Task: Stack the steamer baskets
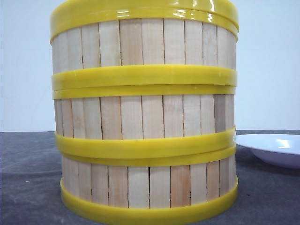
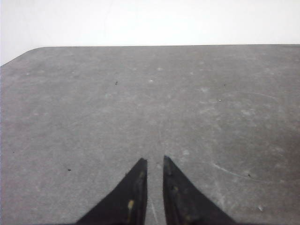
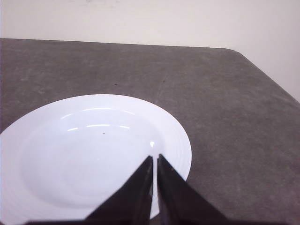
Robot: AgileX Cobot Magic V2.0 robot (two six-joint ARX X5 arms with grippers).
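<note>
Table: grey and scuffed (image 1: 28, 178), with a plain white wall behind; we see it in all three views.
Stack: three steamer baskets (image 1: 145, 117) stand one on another, upright, filling the front view's centre. Yellow bands meet at each joint; the middle joint looks slightly skewed.
Top: a yellow rim caps the stack; we cannot tell whether it is a lid.
Plate: white and bare (image 3: 93, 154), at 3 o'clock from the stack, near but apart.
Left gripper: (image 2: 154, 164) nearly closed, holding nothing, over bare table.
Right gripper: (image 3: 155, 159) tips almost touching, holding nothing, above the plate's rim.
Key relation: neither wrist view shows the stack. We judge the right arm nearer, the stack at 9 o'clock from the plate.
Progress: we judge stacking done.
</note>
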